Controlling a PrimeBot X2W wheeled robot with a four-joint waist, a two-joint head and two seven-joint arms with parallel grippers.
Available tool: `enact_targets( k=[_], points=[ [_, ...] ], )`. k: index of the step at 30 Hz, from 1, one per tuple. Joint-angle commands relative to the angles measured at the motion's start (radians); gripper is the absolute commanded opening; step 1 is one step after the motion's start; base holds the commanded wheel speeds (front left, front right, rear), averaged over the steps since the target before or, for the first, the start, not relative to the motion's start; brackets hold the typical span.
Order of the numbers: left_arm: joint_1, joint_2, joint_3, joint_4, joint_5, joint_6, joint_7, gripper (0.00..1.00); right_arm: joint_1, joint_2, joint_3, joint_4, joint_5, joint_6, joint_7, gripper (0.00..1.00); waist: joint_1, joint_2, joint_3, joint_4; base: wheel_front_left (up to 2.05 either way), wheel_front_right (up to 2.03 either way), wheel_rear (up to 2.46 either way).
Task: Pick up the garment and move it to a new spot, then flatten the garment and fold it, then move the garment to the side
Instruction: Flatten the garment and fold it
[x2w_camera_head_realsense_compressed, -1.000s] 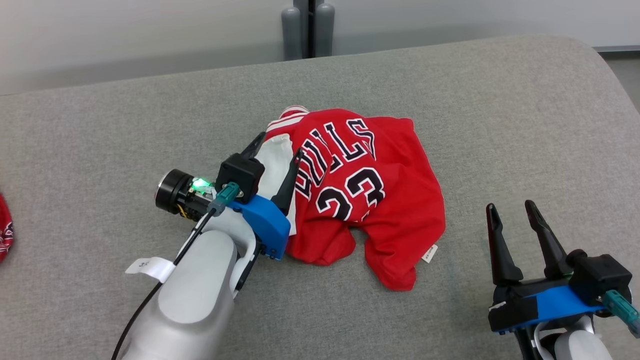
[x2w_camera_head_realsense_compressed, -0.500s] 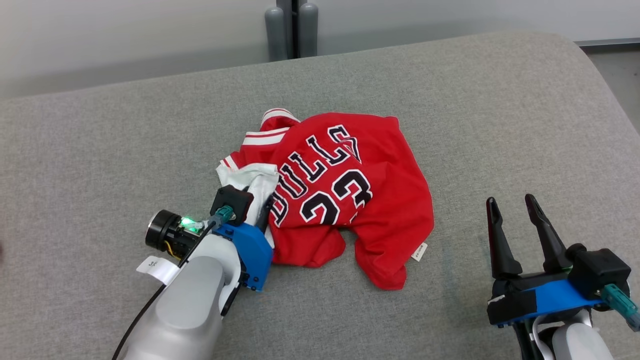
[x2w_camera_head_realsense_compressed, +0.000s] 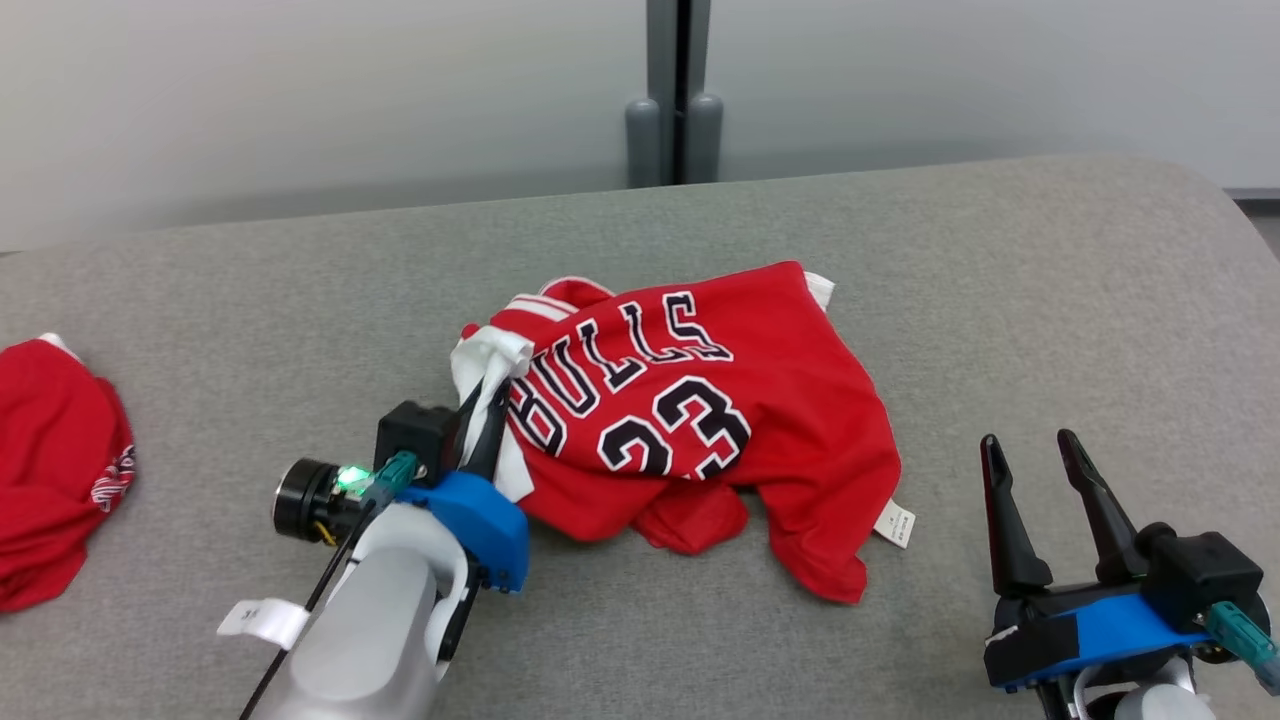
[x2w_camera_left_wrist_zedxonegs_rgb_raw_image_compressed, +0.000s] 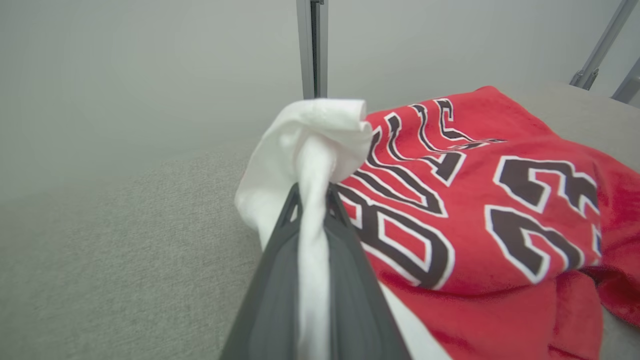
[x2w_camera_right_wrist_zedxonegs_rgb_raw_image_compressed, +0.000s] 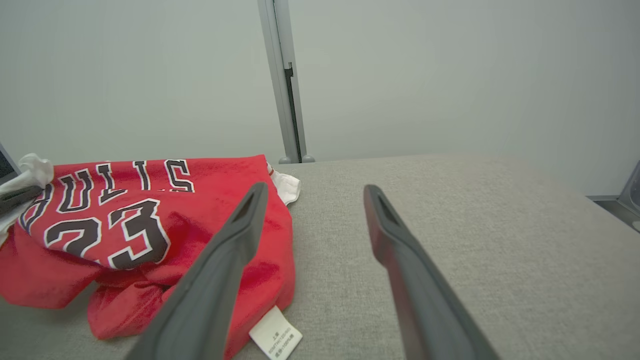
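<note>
The garment (x2w_camera_head_realsense_compressed: 700, 400) is a red jersey with "BULLS 23" in black and white, lying crumpled mid-table; it also shows in the wrist views (x2w_camera_left_wrist_zedxonegs_rgb_raw_image_compressed: 500, 200) (x2w_camera_right_wrist_zedxonegs_rgb_raw_image_compressed: 150, 210). My left gripper (x2w_camera_head_realsense_compressed: 488, 402) is at its left edge, shut on a bunched white fold of the garment's lining (x2w_camera_left_wrist_zedxonegs_rgb_raw_image_compressed: 310, 145), which is pinched between the two dark fingers (x2w_camera_left_wrist_zedxonegs_rgb_raw_image_compressed: 280, 260). That edge is raised a little off the table. My right gripper (x2w_camera_head_realsense_compressed: 1035, 445) stands open over bare table to the right of the garment, fingers pointing away (x2w_camera_right_wrist_zedxonegs_rgb_raw_image_compressed: 312, 192), holding nothing.
The grey padded table (x2w_camera_head_realsense_compressed: 1050, 270) has a rounded far right corner. Another red cloth (x2w_camera_head_realsense_compressed: 50, 470) lies at the left edge. Two grey posts (x2w_camera_head_realsense_compressed: 675, 140) stand behind the table against the wall. A white label (x2w_camera_head_realsense_compressed: 893, 523) hangs at the garment's near right corner.
My left gripper has gone from open to shut on the white fold and drawn it back toward me. The head camera has shifted, bringing the red cloth at left into view. The right gripper stays open.
</note>
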Motion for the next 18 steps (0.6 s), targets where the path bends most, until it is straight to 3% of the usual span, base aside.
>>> enact_targets(
  k=[1,9,18],
  points=[
    [0.06,0.024,0.016,-0.052,-0.008,0.017,-0.007,0.0,0.018,0.0,-0.003,-0.007,-0.002,0.002,0.006,1.0,0.0001,0.0,-0.013,0.029,0.0,0.0,0.0],
    [0.267,0.076,0.05,-0.253,-0.032,0.072,-0.008,0.0,0.045,-0.001,-0.006,-0.023,0.0,0.002,0.018,1.0,0.0001,0.0,-0.036,0.115,0.0,0.0,0.0],
    [0.508,0.116,0.065,-0.512,-0.066,0.149,0.087,0.0,0.046,-0.001,0.0,-0.029,0.008,0.002,0.021,1.0,0.0001,0.0,-0.025,0.177,0.0,0.0,0.0]
  ],
)
